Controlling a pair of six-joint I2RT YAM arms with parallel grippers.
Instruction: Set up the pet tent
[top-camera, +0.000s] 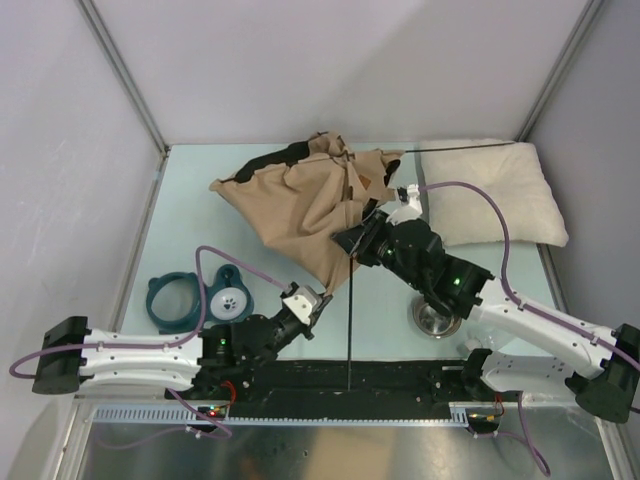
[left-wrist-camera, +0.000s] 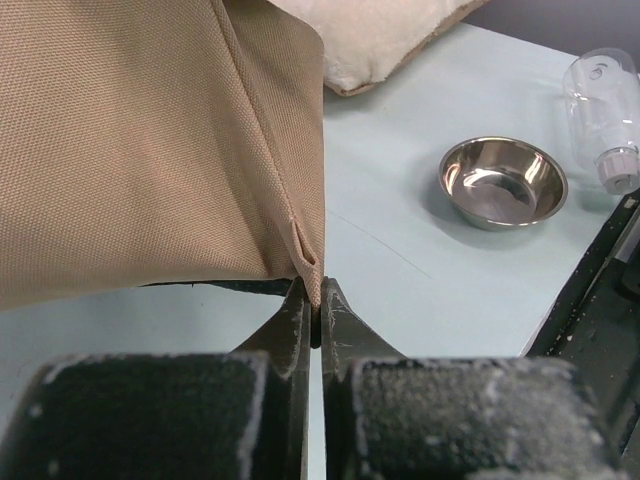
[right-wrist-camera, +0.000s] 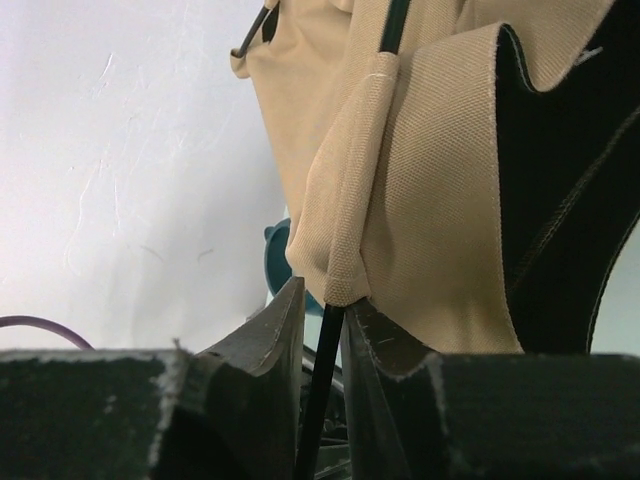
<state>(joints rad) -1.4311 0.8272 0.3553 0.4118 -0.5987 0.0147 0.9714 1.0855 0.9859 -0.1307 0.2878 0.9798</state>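
Left gripper (left-wrist-camera: 318, 292): fingers together, pinching bottom corner of pet tent (top-camera: 300, 200), near front table edge. 1 pole (top-camera: 351, 320) runs up into sleeve. Right gripper (right-wrist-camera: 325, 305): fingers slightly apart around pole, no firm pinch. Tent lies crumpled mid-table beside pillow (top-camera: 490, 195). 2 risks: unclamped pole slides out of sleeve; pinched corner pulls free.

No words or numbers are legible, even on the tan fabric pet tent (top-camera: 300, 210). One sign shows: a dark paw print on a white round disc (top-camera: 232, 300), lower left of the top view.
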